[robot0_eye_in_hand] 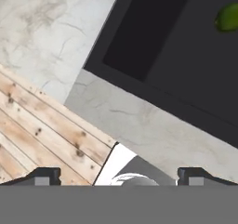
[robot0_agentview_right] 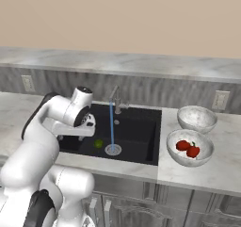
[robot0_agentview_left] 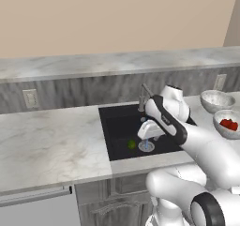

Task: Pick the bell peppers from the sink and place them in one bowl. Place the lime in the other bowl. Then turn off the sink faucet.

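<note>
Two red bell peppers (robot0_agentview_right: 188,148) lie together in the nearer grey bowl (robot0_agentview_right: 205,151) on the counter right of the sink (robot0_agentview_right: 136,136). Behind it stands the other bowl (robot0_agentview_right: 196,117), with nothing in it. On the black basin floor the green lime (robot0_agentview_right: 98,143) rests just left of the drain (robot0_agentview_right: 113,149). The faucet (robot0_agentview_right: 115,100) is running, and a blue stream falls onto the drain. My gripper (robot0_eye_in_hand: 120,175) hovers open above the sink's front left part with nothing between its fingers. In the hand view the lime (robot0_eye_in_hand: 228,16) sits at the upper right.
Marble counter (robot0_agentview_left: 47,140) stretches left of the sink, with wall outlets (robot0_agentview_left: 30,98) on the backsplash. The hand view looks past the counter's front edge (robot0_eye_in_hand: 135,121) down to the wooden floor (robot0_eye_in_hand: 37,125). My own arm (robot0_agentview_left: 197,140) reaches over the sink's front left part.
</note>
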